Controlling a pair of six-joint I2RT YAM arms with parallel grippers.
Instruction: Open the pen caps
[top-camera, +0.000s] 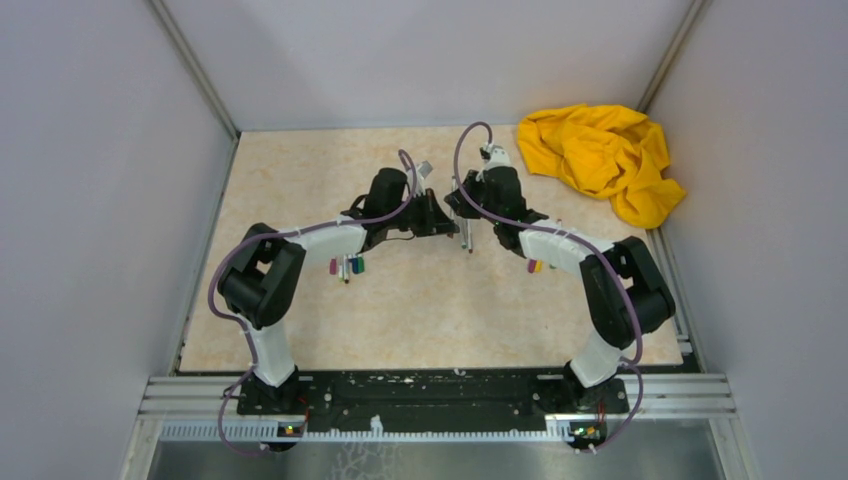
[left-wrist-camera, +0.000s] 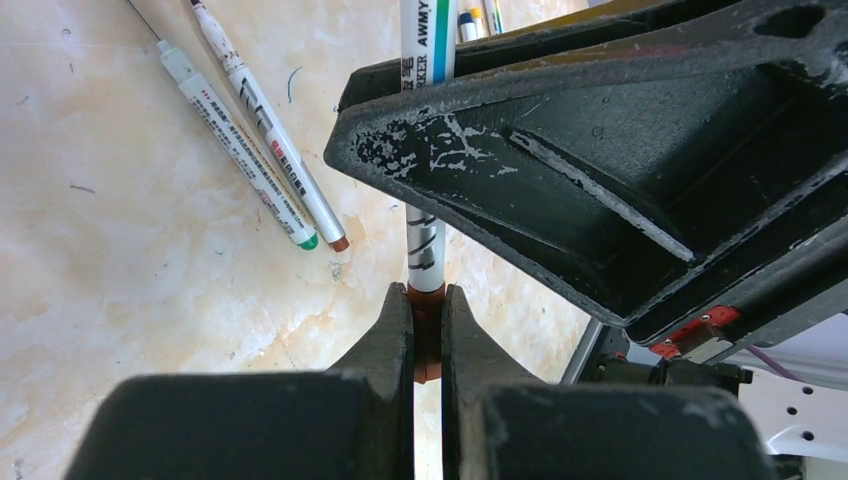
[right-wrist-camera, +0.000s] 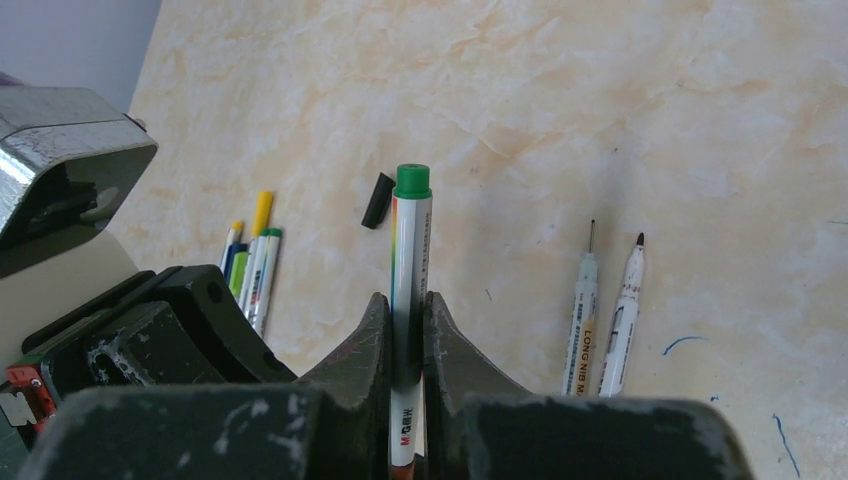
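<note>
left gripper (left-wrist-camera: 427, 300): closed hard on the reddish cap (left-wrist-camera: 428, 350), one finger on each side of it.
right gripper (right-wrist-camera: 405, 300): closed across the barrel of the same pen (right-wrist-camera: 410, 240), partway along its length.
cap: it sits on the pen's end between my left fingers. The white barrel comes straight out of it and I see no gap, so I judge it not yet off.
long axis: the pen runs in one straight line from my left fingers, through my right fingers, to its green end (right-wrist-camera: 412, 180), which sticks out past my right gripper.
which way: the cap lies on the near side of my right gripper, opposite the green end. My left gripper already has it, so neither arm needs to reach.
height: both grippers meet over the middle of the worktop (top-camera: 420, 310), with the pen held clear of it.
next move, as I judge: pull my two grippers apart along the pen's line, with no sideways drift, or the barrel will bend in my right grip.
risk: the barrel is smooth and may slide through my right fingers before the cap lets go.
around: a loose black cap (right-wrist-camera: 378, 200) lies on the worktop near the green end, and two bare pens (right-wrist-camera: 584, 310) lie side by side further off.
</note>
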